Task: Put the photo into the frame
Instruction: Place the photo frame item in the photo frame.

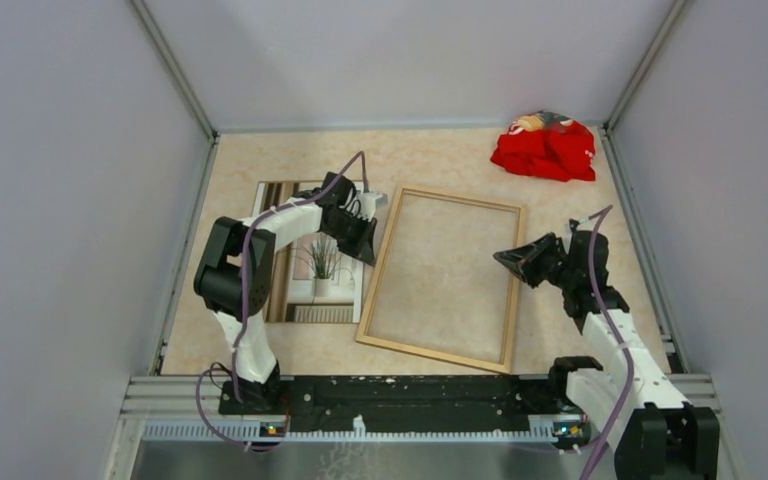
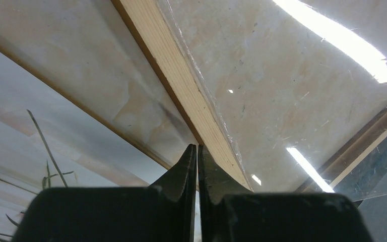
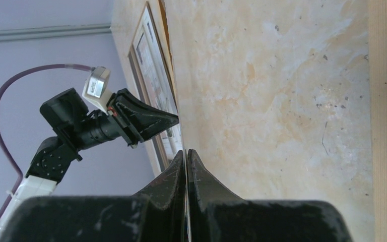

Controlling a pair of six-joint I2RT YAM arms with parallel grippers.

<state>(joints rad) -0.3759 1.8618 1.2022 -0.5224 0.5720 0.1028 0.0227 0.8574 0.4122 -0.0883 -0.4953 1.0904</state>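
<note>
Left gripper (image 1: 368, 238) is low over the table (image 1: 440, 160), fingers drawn together to a hairline slit. Whether a paper edge is nipped between them, I can't tell. The photo (image 1: 325, 265) lies flat, picture side up, spreading out to the left of those fingertips, and its brown-bordered edge runs right up to them. Just beyond the tips lies the frame (image 1: 460, 198), pale wood showing. Its nearest rail slants across, and a clear sheet (image 2: 292, 101) glints inside it. So the photo sits outside the frame, right beside it. On the other side, right gripper (image 1: 505, 258) hovers over the frame's opening, fingers pressed tight together on the clear sheet's edge, one rail just beside them. A red cloth (image 1: 545, 150) is bunched well beyond them in the far corner.
</note>
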